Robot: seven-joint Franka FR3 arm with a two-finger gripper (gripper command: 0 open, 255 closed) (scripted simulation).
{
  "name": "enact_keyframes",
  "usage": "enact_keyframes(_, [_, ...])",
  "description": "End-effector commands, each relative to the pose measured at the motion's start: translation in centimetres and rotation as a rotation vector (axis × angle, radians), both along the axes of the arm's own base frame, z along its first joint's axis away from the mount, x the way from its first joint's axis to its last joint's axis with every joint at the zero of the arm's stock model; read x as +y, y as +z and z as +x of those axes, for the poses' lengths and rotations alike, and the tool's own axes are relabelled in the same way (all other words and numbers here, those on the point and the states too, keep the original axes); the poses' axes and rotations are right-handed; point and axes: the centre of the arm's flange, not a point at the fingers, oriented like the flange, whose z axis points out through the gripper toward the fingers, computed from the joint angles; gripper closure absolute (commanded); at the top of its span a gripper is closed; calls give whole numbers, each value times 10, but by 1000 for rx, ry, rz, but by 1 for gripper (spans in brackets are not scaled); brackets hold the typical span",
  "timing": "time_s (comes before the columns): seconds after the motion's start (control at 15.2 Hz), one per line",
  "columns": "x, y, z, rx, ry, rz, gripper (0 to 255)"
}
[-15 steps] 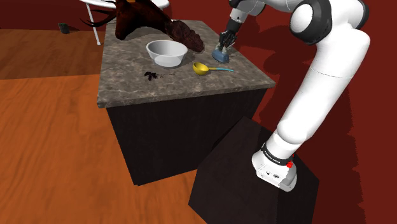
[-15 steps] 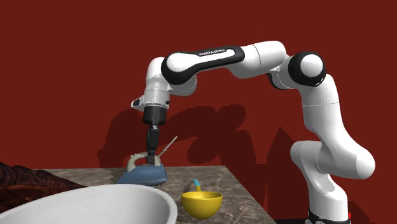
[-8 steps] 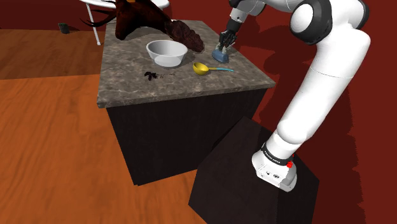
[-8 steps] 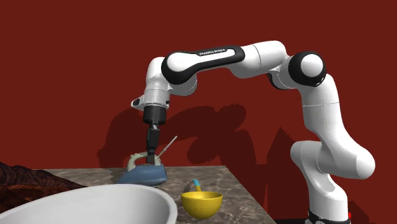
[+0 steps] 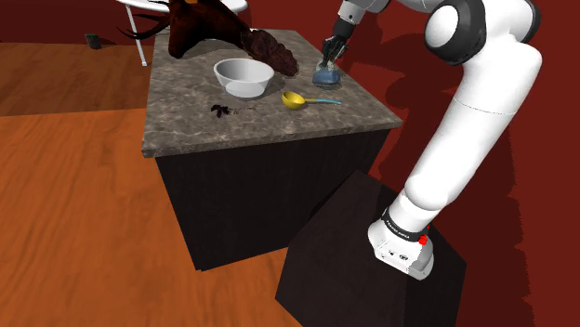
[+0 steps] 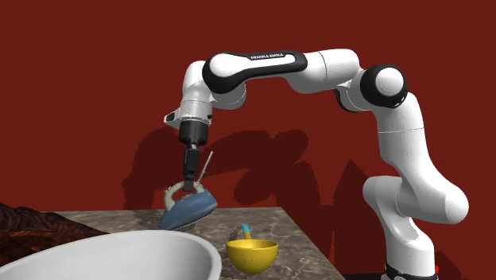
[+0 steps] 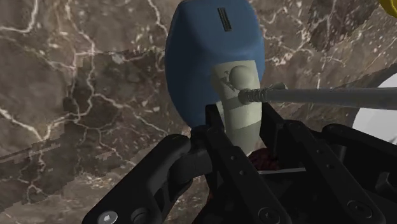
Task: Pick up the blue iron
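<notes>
The blue iron (image 6: 191, 210) with a pale grey handle (image 7: 239, 102) hangs tilted, its front end raised off the marble counter (image 5: 279, 121). My black gripper (image 6: 190, 184) is shut on the handle from above, and the fingers (image 7: 219, 127) clasp it on both sides. In the shoulder view the blue iron (image 5: 325, 74) is by the counter's right edge, about midway along it, under the gripper (image 5: 329, 56). A thin grey cord stub (image 7: 318, 97) sticks out from the handle.
A yellow scoop bowl with a blue handle (image 5: 296, 99) lies close to the iron. A white bowl (image 5: 243, 78), a dark red-brown mass (image 5: 223, 37) and small black bits (image 5: 221, 111) share the counter. The dark stand (image 5: 372, 251) sits beside the counter.
The gripper has risen with the iron in its grasp. The iron lay flat on the counter before and now tilts upward off it.
</notes>
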Motion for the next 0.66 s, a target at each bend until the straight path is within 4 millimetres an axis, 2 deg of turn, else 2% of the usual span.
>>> enact_keyframes(0.0, [0,11,0,0,0,0,255])
enact_keyframes(0.46, [0,48,0,0,0,0,255])
enact_keyframes(0.59, [0,49,0,0,0,0,255])
